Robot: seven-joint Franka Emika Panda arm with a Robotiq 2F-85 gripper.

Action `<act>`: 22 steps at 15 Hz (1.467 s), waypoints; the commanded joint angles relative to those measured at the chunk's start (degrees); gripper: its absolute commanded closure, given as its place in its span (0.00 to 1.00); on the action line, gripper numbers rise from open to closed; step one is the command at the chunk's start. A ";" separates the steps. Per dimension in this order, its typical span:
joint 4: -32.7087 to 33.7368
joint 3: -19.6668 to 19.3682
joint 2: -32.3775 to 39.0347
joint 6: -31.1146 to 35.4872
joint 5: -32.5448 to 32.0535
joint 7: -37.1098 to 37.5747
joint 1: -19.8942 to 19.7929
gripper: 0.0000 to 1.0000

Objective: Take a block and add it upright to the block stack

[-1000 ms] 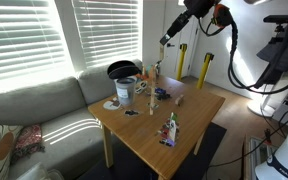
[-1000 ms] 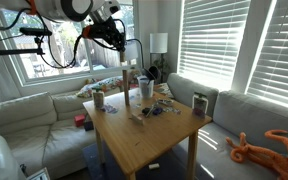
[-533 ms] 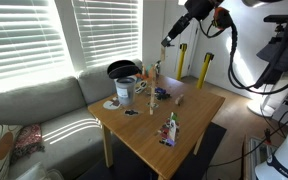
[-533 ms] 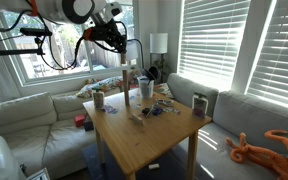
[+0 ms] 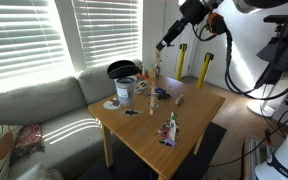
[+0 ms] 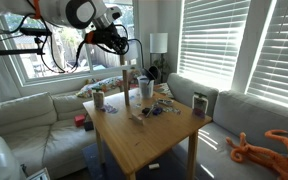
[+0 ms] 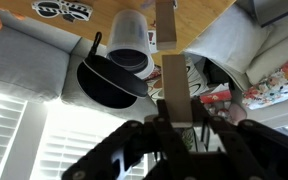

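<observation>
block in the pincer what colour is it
The block is pale tan, like bare wood; clearest in the wrist view.

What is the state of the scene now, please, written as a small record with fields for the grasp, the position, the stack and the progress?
grasp: pincer shut on a tan block, held upright
position: high over the table, roughly above the block stack
stack: slim column standing on the table, apart from the held block
nearby: white cup
progress: block not yet added
</observation>
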 commanded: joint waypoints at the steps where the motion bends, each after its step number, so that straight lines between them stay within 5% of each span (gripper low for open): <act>1: 0.25 -1.55 1.01 0.71 2.74 -5.12 1.25 0.93; 8: -0.01 -2.12 1.44 3.35 5.46 -8.96 1.82 0.93; 22: -2.47 -0.90 -0.72 3.18 3.77 -4.44 0.07 0.93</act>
